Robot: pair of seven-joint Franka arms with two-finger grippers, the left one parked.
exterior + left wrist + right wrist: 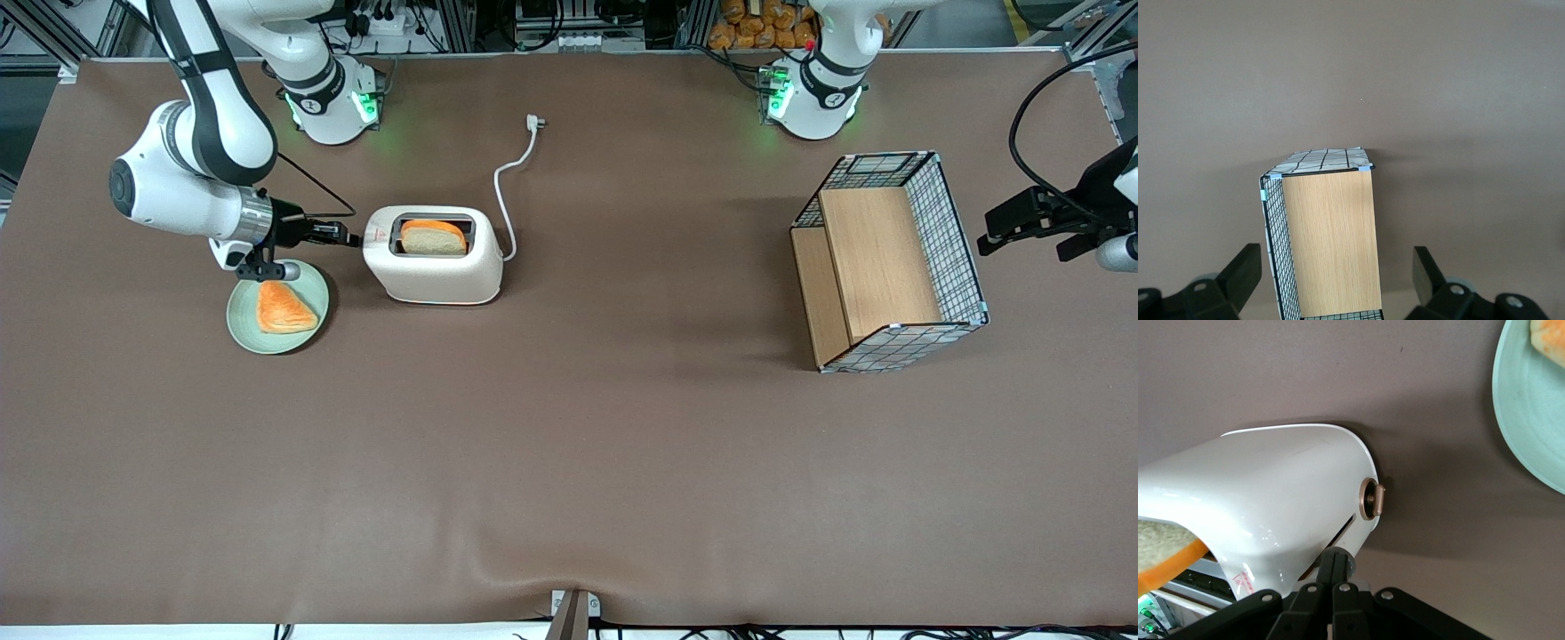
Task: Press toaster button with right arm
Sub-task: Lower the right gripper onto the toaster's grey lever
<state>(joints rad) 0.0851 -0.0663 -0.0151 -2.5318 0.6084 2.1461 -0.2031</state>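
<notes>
The cream-white toaster (436, 267) stands on the brown table with a slice of bread (433, 238) in its top slot. My right arm reaches in steeply downward from the working arm's end. Its gripper (353, 238) is shut, with nothing held, and its tips are at the toaster's narrow end by the red mark (374, 236). In the right wrist view the closed fingertips (1336, 555) rest against the grey toaster button (1351, 564), which is mostly hidden by them. A bronze round knob (1373, 500) sits on the same end of the toaster (1271, 493), apart from the fingers.
A pale green plate (240, 311) with an orange-crusted piece of toast (284, 308) lies just below my wrist, nearer the front camera. The toaster's white cord (508, 182) trails away from the camera. A wire-and-wood rack (889, 258) stands toward the parked arm's end.
</notes>
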